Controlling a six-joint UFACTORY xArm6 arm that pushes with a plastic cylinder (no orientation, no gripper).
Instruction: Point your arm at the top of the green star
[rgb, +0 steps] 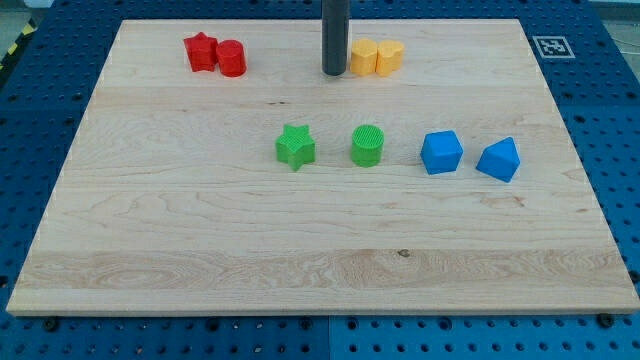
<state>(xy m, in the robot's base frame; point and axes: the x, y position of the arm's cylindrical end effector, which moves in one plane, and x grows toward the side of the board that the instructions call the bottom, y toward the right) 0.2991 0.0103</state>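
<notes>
The green star (295, 146) sits mid-board, left of the green cylinder (368, 145). My tip (334, 72) rests farther up, just left of the yellow blocks (376, 56). No jaws here. I'd slide down-left, stopping just above the star, untouched.

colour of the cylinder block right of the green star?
Green, same as the star; the green cylinder shows plainly in the camera view, the only one.

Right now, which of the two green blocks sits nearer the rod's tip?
The green cylinder, though only narrowly. It lies below and slightly to the view's right of my tip; the green star sits further off, toward the view's left.
</notes>
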